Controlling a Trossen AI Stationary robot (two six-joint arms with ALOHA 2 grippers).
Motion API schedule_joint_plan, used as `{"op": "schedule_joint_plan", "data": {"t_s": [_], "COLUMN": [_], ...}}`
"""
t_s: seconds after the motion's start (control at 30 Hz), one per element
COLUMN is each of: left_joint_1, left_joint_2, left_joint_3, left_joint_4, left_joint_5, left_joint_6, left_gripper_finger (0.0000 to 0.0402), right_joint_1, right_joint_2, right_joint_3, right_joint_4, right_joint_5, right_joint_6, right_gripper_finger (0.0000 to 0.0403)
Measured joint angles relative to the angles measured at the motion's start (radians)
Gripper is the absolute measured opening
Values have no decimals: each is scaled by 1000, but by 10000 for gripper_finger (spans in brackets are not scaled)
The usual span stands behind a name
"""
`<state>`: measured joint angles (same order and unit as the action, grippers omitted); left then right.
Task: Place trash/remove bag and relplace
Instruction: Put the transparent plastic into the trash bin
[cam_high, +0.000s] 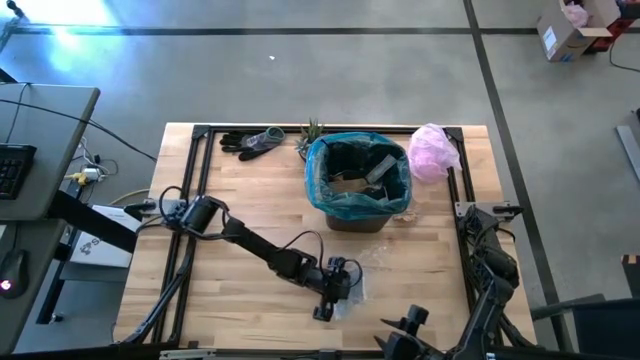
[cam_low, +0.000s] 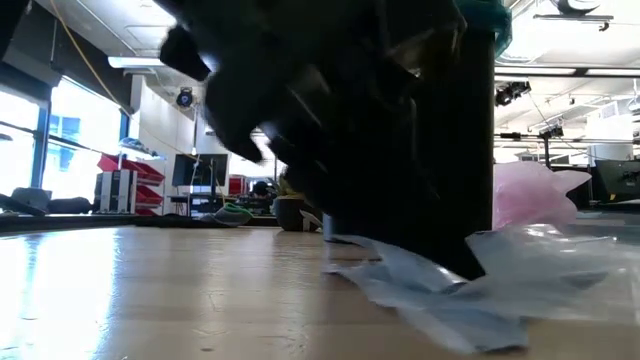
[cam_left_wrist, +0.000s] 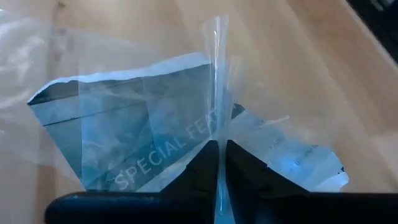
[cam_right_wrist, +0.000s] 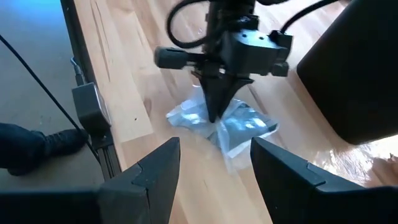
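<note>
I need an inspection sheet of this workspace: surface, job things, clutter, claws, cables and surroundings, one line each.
Surface: wooden table inside a black frame.
Job's things: clear plastic wrapper pinched on the table; bin lined with the teal bag, trash already inside.
Clutter: dark gloves, small plant and pink bag along the far edge.
Claws: left claw shut on the wrapper, pointing down; right claw open, waiting at the near right corner.
Cables: black loops on the left arm; wires by the side desk.
Surroundings: concrete floor, cardboard box, keyboard.

Wooden table (cam_high: 240, 200) with bin (cam_high: 357, 176), wrapper (cam_high: 349, 291)
</note>
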<state>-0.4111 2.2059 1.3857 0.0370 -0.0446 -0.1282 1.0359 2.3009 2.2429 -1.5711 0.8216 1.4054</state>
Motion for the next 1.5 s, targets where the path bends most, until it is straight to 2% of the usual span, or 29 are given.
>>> {"op": "schedule_joint_plan", "data": {"t_s": [0.53,0.9,1.5], "left_joint_1": [-31,-27,-27], "left_joint_2": [-218,-194,-195], "left_joint_3": [3,0,1], "left_joint_4": [-48,-206,-202], "left_joint_5": [-60,-74,-101], "left_joint_6": [81,47,32], "left_gripper_finger": [0,0,1], "right_joint_1": [-4,-4,-4], "right_joint_2": [0,0,0], "right_joint_3": [0,0,0], "right_joint_4": [0,0,0], "right_joint_5": [18,1,-3], "right_joint_6": [-19,-15,-8], "right_gripper_finger": [185,185,185]}}
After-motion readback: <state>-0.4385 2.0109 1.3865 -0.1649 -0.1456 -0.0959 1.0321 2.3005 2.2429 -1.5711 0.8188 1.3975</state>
